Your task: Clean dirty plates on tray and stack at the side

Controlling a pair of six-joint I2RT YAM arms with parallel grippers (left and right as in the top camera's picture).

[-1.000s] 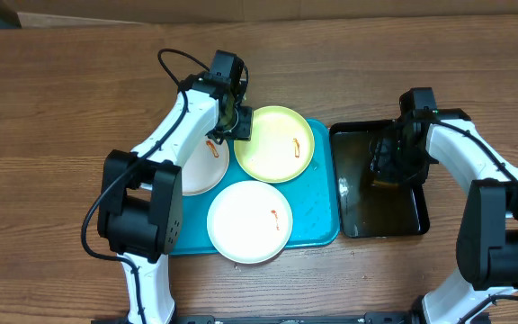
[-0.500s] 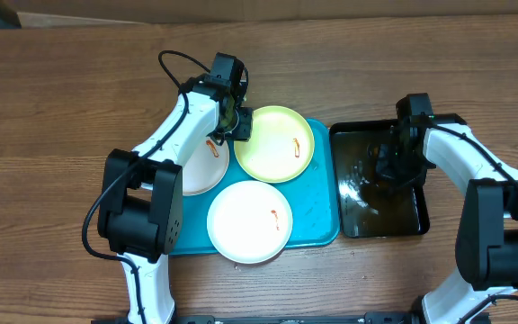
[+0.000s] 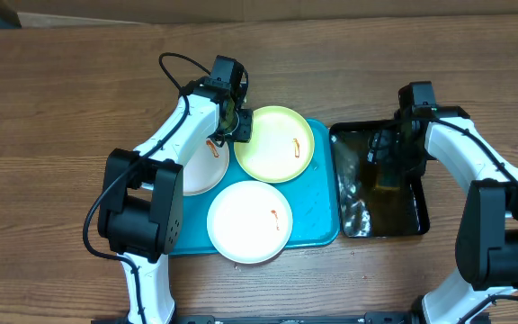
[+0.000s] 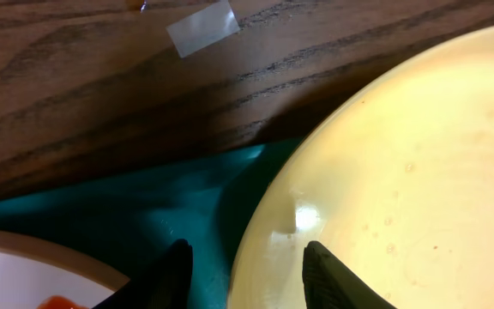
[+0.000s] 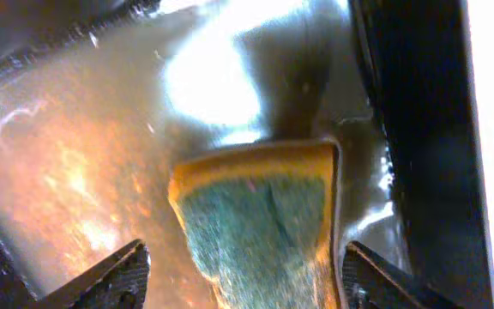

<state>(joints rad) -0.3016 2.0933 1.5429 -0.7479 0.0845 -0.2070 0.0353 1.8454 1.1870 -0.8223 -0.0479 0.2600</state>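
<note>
My left tool (image 4: 247, 257) sat spread astride the yellow-green plate (image 4: 401, 172)'s rim; my right tool (image 5: 243, 262) spread around a cropped sponge (image 5: 260, 227).

Overhead top-down, wrist views close, tray (image 3: 320, 212) shared

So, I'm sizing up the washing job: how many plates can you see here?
3. The yellow-green plate sits at the back right of the tray, the front white plate at its near edge, and the left white plate at its left side. None seems fully hidden.
</note>
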